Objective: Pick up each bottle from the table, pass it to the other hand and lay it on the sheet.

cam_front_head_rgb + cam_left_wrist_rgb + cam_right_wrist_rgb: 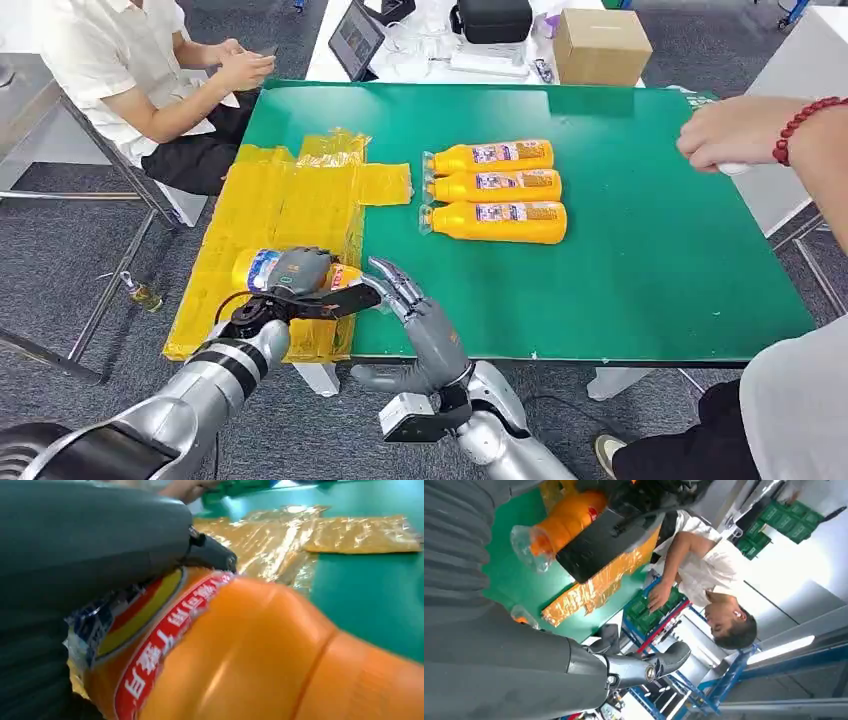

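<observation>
Bottle [262, 268] gripped in my left hand [296, 272] above the yellow sheet [290, 205] at the desk [640, 250] edge; my right hand [405, 295] beside it, fingers spread, released. Three bottles [497, 190] lie mid-desk

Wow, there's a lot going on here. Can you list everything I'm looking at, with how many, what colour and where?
Bottles on the table: three, orange, lying side by side mid-table.
Held bottle: one, orange with a colourful label, in the left hand over the sheet.
Sheet: one, yellow and crinkly, at the table's left end.
Table: one, green top.
Cardboard box: one, brown, on the white desk behind.
Tablet: one, dark, on that same desk.
Black case: one, beside the box.
Seated person: one, white shirt, far left.
Person's hand: one, red bead bracelet, at the right edge.
Left hand: grey, grips the held bottle.
Right hand: grey, fingers spread, beside that bottle's cap end.
</observation>
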Action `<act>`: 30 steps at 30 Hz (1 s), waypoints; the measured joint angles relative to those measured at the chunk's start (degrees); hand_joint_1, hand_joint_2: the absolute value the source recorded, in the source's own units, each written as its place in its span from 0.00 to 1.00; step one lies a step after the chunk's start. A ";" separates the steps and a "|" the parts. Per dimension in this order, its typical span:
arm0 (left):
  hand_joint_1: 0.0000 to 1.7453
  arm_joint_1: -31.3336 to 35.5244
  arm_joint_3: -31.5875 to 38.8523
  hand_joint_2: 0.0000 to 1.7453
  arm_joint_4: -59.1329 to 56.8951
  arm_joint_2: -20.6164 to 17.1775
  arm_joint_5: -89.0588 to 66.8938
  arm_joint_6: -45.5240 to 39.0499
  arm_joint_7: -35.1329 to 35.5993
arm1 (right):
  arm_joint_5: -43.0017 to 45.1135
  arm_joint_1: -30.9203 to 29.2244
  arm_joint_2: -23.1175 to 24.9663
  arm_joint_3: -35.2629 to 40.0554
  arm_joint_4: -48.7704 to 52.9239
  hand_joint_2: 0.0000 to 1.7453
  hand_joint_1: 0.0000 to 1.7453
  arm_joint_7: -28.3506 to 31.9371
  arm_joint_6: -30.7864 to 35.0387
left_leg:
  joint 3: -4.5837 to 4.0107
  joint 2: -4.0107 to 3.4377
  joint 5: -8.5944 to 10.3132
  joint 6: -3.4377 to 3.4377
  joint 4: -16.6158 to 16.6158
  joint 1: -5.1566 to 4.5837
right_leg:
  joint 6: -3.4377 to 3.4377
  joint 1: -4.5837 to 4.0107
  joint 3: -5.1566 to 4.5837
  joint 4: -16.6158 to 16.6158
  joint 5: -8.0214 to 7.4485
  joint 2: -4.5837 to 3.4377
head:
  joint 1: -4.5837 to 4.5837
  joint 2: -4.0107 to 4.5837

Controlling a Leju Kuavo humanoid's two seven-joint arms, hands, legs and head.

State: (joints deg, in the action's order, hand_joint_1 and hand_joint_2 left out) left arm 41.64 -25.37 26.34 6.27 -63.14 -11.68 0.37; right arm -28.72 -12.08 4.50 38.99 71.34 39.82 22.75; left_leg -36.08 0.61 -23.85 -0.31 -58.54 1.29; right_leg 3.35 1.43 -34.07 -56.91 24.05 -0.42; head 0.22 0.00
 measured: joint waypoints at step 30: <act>0.00 5.03 7.56 0.00 -6.50 0.72 17.38 21.48 -9.82 | 8.68 -1.52 -0.94 4.09 -0.28 0.00 0.00 0.00 6.10 | 0.32 0.17 0.01 -0.01 0.02 -0.01 | -0.01 0.01 0.37 0.01 0.01 0.10 | -0.07 0.00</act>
State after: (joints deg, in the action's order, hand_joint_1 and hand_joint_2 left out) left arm 46.67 -17.81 19.85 6.99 -45.77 9.80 -9.45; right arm -20.04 -13.59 3.56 43.08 71.06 39.82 28.85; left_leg -35.76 0.78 -23.84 -0.33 -58.53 1.28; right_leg 3.34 1.44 -33.71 -56.91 24.06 -0.33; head 0.15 0.00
